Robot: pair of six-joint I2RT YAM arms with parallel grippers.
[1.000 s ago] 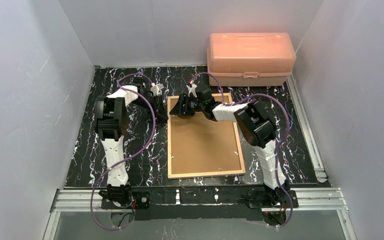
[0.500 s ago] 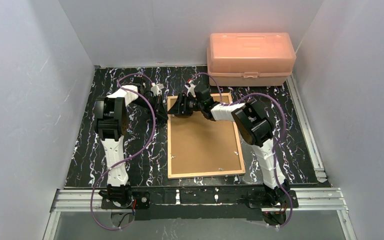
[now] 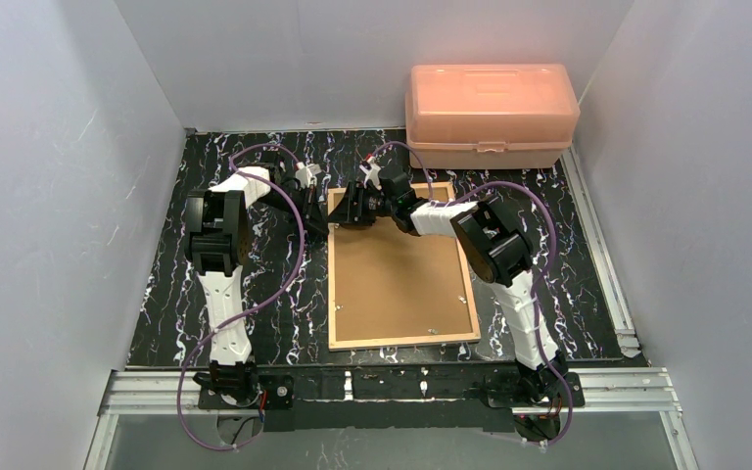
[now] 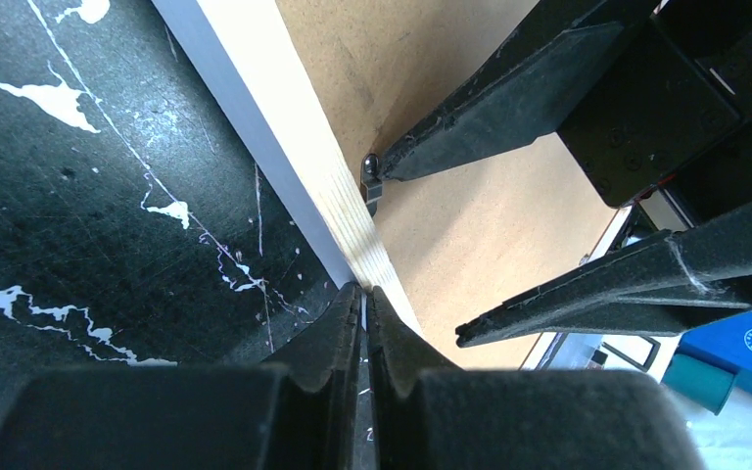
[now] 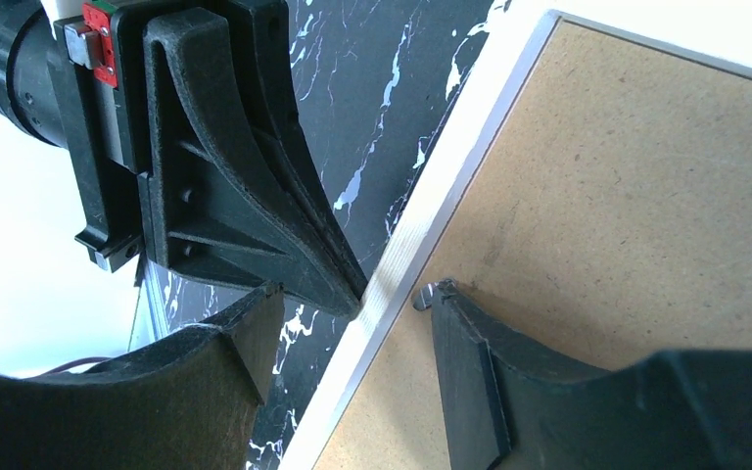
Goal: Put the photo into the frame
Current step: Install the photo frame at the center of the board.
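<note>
White-walled booth, black marbled tabletop (image 3: 294,343); a translucent orange lidded storage box (image 3: 492,103) sits at the far right corner. Compared with a second back, the right arm has drawn its wrist a little left and toward the far edge. That puts the right gripper (image 5: 357,294) closer over the far left corner of the frame (image 3: 401,341). Left arm in the same place; frame, board and box unmoved. Left gripper (image 4: 363,292): jaws pressed together, nothing between them, tips against the outer side of the frame's left rail near that far left corner. Right gripper: jaws well apart, straddling the same rail. One finger is over the tabletop outside the frame; the other is on the backing board (image 3: 401,284), its tip at a small metal retaining tab (image 4: 372,181). It clamps nothing that I can make out. The frame lies flat and back side up in the middle of the tabletop, long sides running near to far, near rail just short of the near edge. Its rail is thin, of pale wood with visible grain on the upturned back and a white outer side face. The plain brown fibreboard backing fills the whole opening. A few more small tabs show along the near and side rails, too small to read further.
</note>
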